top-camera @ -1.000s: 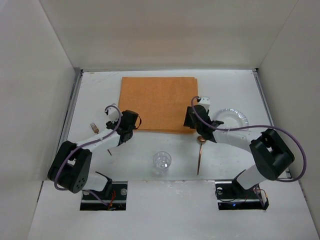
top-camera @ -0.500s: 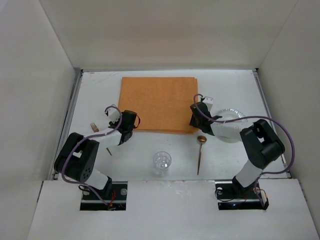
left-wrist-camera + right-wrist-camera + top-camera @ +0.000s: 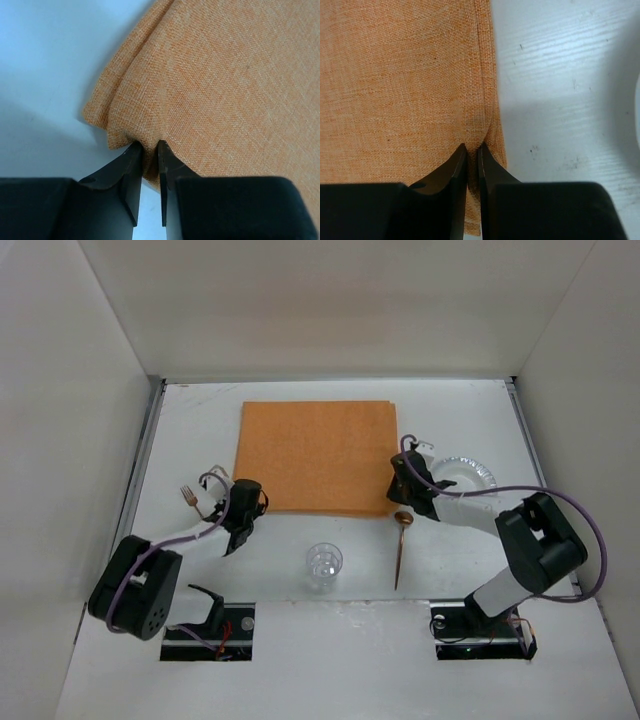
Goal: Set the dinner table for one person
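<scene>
Dinner table fills the overhead view as a white matte surface with thin rails along its left and right sides, and it carries every item we list below.

At the far left we find a fork, lying near the left rail and partly hidden by the left arm's cable.

Just right of the fork, the left gripper sits at the near left corner of the placemat. In the left wrist view its fingers are drawn narrow, and a bunched fold of the orange cloth is pinched between them.

The placemat lies flat in the centre of the table, toward the far side.

Near of the placemat, a clear glass stands upright, apart from the cloth.

Right of the glass lies a spoon, its bowl toward the placemat and its handle pointing near.

The right gripper sits at the near right corner of the placemat. In the right wrist view its fingers are likewise narrow, clamping the cloth edge.

Furthest right, a plate rests on the table beside the placemat, partly covered by the right arm.
</scene>
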Available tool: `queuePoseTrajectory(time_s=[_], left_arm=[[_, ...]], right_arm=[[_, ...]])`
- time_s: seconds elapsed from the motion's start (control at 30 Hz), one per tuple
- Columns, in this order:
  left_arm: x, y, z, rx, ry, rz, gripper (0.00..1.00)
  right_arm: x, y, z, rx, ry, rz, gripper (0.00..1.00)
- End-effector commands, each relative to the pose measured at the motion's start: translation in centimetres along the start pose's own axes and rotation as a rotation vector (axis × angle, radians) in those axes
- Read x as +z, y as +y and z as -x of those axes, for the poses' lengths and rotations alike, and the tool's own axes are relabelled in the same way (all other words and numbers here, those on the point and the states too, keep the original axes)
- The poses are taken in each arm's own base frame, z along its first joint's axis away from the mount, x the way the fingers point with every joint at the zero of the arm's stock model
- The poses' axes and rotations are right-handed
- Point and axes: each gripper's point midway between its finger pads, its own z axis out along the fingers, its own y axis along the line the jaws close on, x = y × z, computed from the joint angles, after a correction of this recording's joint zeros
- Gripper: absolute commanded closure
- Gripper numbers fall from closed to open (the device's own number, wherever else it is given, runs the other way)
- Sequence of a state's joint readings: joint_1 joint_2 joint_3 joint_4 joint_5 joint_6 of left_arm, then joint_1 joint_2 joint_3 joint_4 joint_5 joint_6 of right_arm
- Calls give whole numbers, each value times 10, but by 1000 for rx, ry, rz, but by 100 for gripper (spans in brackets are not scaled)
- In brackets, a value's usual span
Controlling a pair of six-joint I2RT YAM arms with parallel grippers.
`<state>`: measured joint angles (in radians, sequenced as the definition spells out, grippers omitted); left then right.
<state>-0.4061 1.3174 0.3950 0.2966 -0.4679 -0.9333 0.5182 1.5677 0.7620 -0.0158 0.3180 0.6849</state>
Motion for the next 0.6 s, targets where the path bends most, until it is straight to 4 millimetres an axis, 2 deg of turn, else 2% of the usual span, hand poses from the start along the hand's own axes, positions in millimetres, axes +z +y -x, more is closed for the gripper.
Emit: queuePoseTrajectory(time_s=[0.0, 0.27, 0.43, 0.57], left_arm=[[-17, 35, -16, 56, 54, 80, 93], [-47, 39, -16, 79, 63, 46, 93], [-52, 51, -24, 91, 81, 64, 92], [-54, 56, -26, 95, 90, 73, 89]], right_arm=[[-11, -9, -2, 21, -8, 0, 87], [-29, -16, -20, 33, 4, 16, 87], [-37, -16, -31, 24, 10, 26, 86], [-43, -23, -30, 36, -8, 15, 86]])
